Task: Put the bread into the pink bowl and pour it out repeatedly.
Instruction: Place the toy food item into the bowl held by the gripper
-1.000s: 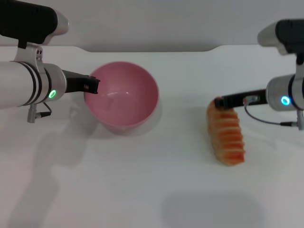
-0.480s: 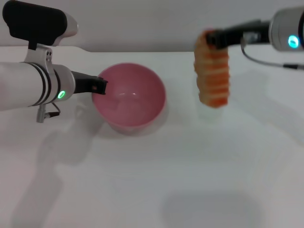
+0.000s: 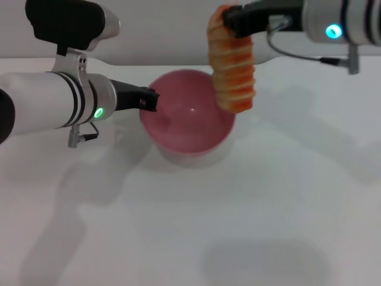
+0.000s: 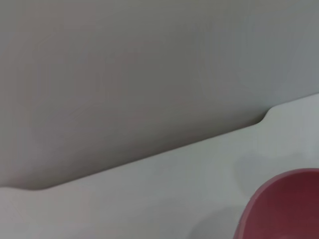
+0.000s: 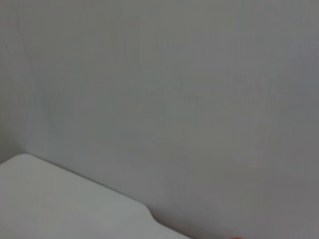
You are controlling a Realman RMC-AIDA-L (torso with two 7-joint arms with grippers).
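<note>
A curved part of the bowl was seen at one corner of the left wrist view, cut off by the picture's edges; only its pink rim and a stretch of its inside were shown. It was set on a white table, whose far edge ran across the view with a small step in it. Beyond that edge a plain grey wall was seen. No fingers were shown.
</note>
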